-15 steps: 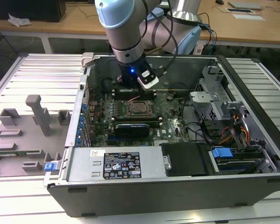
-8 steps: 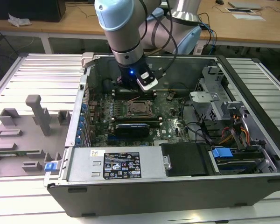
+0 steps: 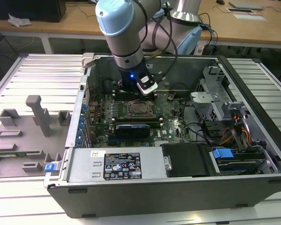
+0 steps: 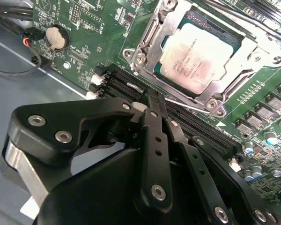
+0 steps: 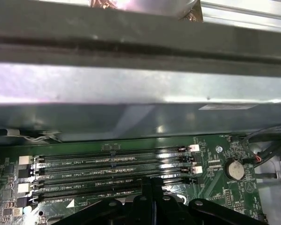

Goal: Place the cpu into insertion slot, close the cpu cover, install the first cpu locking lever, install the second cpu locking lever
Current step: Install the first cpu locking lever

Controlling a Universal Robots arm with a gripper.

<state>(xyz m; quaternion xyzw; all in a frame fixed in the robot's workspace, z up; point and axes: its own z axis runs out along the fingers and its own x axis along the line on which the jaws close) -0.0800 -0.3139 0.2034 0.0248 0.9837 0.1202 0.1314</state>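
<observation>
Black fingers of the gripper are pressed together, nothing showing between them. Their tips hang over the long black memory slots just beside the insertion slot. A thin silver lever rod runs along the near edge of that slot, right next to the fingertips; I cannot tell whether they touch it.

Beyond the rod, the cpu lies flat in the insertion slot, its dull silver top facing up. The cpu cover is folded down over it, framing the chip through its square window.

Past the slot's far corner, a round coin battery sits on the green motherboard. In the exterior view the arm reaches down into the open computer case, just behind the insertion slot.
</observation>
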